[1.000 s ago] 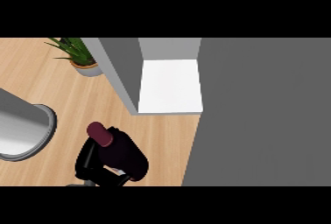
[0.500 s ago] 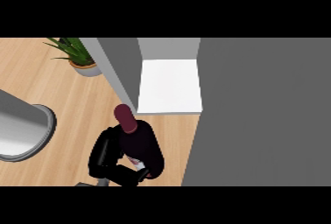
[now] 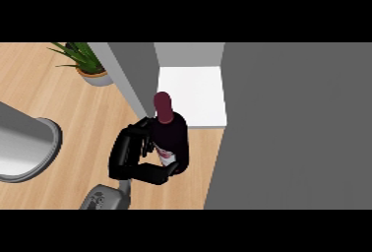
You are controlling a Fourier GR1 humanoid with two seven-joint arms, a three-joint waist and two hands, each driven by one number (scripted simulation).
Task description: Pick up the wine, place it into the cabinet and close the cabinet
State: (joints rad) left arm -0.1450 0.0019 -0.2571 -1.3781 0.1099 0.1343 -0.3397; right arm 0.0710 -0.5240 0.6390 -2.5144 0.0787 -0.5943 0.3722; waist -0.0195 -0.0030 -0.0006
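The left hand (image 3: 138,157) is curling round the wine (image 3: 170,135) just before the cabinet (image 3: 190,96) opening, and its neck is risking clipping the open door (image 3: 131,78) beside it.

Wine (image 3: 169,129) in hand (image 3: 134,157), now nearer, perhaps touching, cabinet (image 3: 190,96).

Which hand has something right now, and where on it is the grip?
The left hand is curled round the wine bottle, gripping the dark body near the label, with the red-capped neck free and pointing at the open cabinet.
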